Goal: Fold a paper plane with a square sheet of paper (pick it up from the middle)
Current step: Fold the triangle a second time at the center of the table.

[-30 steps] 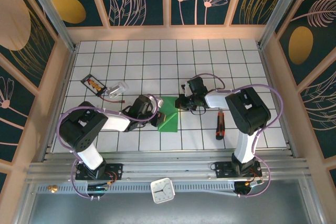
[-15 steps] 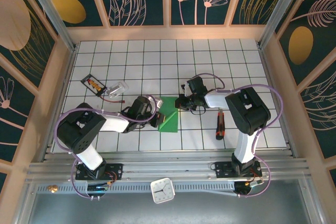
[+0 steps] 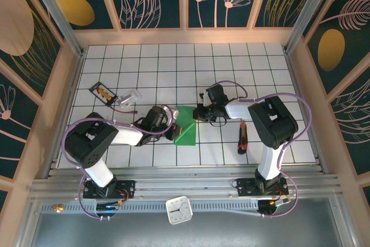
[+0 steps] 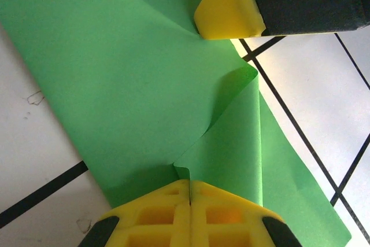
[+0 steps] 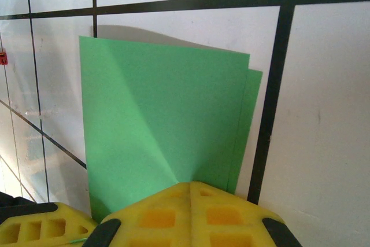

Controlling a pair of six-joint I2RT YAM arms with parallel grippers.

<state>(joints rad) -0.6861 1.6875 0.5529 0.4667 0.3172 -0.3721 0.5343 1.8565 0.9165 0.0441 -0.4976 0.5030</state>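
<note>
The square sheet of paper, bright green and partly folded, lies on the white grid table between the two arms. In the left wrist view a flap of the sheet curls up, and its corner runs into the seam of my left gripper, which is shut on it. My left gripper sits at the sheet's left edge. My right gripper is at the top right corner. Its jaws are shut, with the tips against the sheet. Whether paper is pinched there I cannot tell.
A red and black utility knife lies to the right of the right arm. A black pack and a clear plastic item lie at the left. A small white clock sits on the front rail. Raised walls border the table.
</note>
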